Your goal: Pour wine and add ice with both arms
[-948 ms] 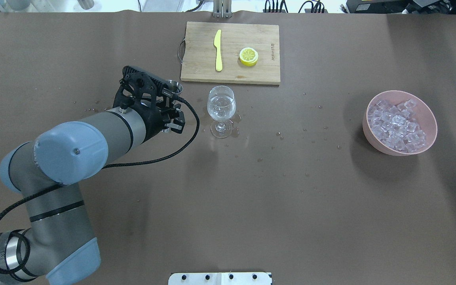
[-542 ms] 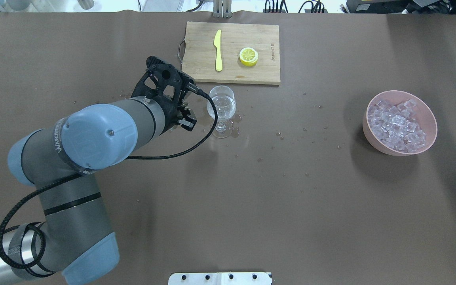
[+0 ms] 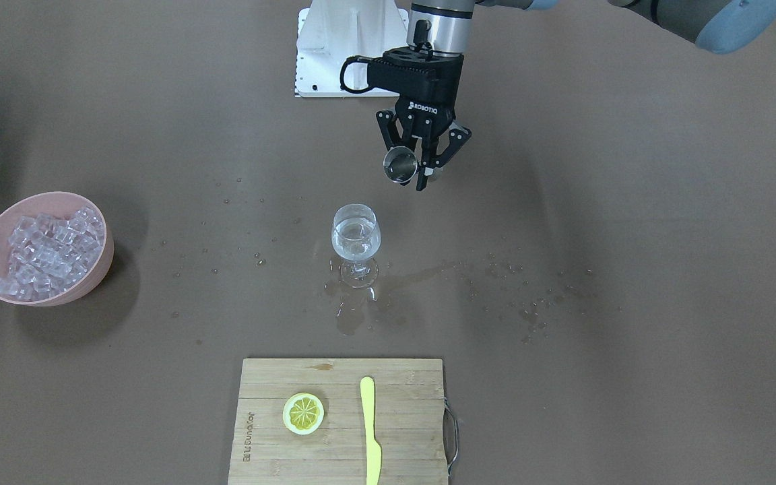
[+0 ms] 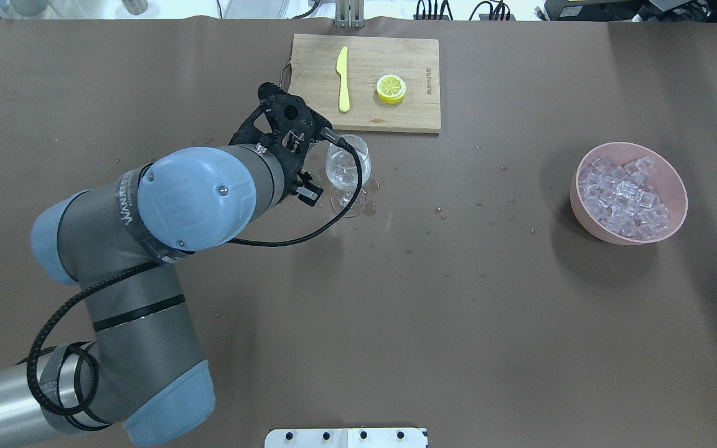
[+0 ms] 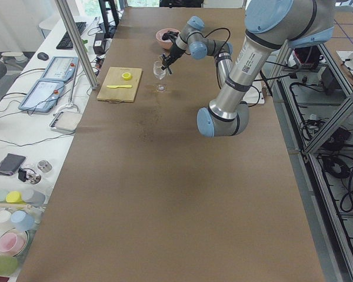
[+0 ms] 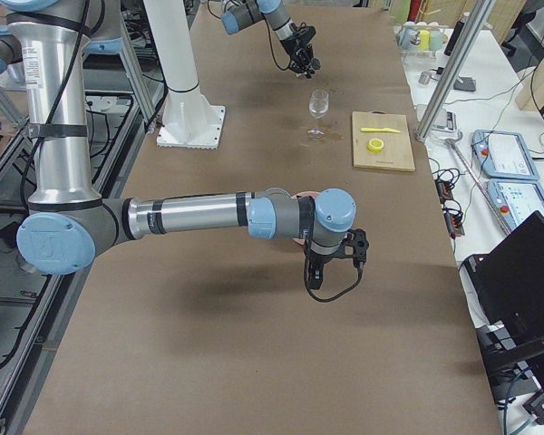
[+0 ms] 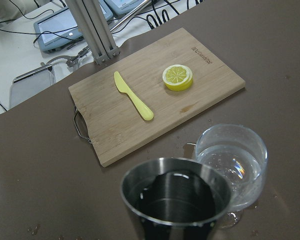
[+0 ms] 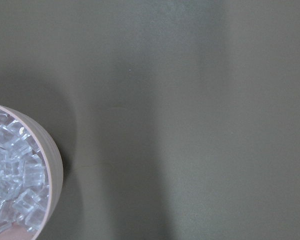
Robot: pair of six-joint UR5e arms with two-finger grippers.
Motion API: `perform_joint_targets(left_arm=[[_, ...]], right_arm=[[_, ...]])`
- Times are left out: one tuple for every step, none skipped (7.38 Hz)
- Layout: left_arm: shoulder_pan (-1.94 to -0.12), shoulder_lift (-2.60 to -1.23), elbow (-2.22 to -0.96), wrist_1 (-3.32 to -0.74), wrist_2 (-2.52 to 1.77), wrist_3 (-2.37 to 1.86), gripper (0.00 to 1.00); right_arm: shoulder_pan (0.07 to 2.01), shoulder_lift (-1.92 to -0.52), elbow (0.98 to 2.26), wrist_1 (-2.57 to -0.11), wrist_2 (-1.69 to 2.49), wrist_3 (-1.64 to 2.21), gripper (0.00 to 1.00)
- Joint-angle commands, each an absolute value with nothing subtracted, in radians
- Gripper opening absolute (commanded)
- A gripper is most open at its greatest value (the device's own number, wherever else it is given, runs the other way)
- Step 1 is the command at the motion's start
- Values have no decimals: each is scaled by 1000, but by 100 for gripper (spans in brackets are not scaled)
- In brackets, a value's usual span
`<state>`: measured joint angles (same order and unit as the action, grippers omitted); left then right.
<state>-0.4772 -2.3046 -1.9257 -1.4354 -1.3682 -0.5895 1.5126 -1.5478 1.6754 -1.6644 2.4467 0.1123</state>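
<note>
Steel round cup (image 3: 399, 166) of clear wine (image 7: 172, 199), clamped in the black left gripper (image 3: 411, 173), hangs just beside the clear stemmed glass (image 4: 347, 165). Whitish ice cubes (image 4: 623, 194) fill a pink bowl (image 4: 677, 186) well apart from it. The right gripper (image 6: 332, 263) is apart.

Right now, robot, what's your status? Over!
Left fingers shut on metal cup, wine inside, beside stemmed glass. Right arm by bowl of ice, its fingers open. Puddle at glass foot; nothing between cup and glass.
</note>
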Motion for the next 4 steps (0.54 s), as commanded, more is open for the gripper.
perform_joint_targets(left_arm=[[-480, -2390, -1890, -1307, -1377, -528, 0], [-488, -2393, -1881, -1299, -1388, -506, 0], [-500, -2405, -1853, -1283, -1391, -476, 0], [-508, -2433, -1833, -1247, -1393, -457, 0]], right_arm=[[1511, -1548, 1675, -1664, 2447, 114, 100], [1511, -1548, 1677, -1664, 2447, 114, 100], [1511, -1548, 1677, -1664, 2447, 114, 100], [1511, -1548, 1677, -1664, 2447, 114, 100]])
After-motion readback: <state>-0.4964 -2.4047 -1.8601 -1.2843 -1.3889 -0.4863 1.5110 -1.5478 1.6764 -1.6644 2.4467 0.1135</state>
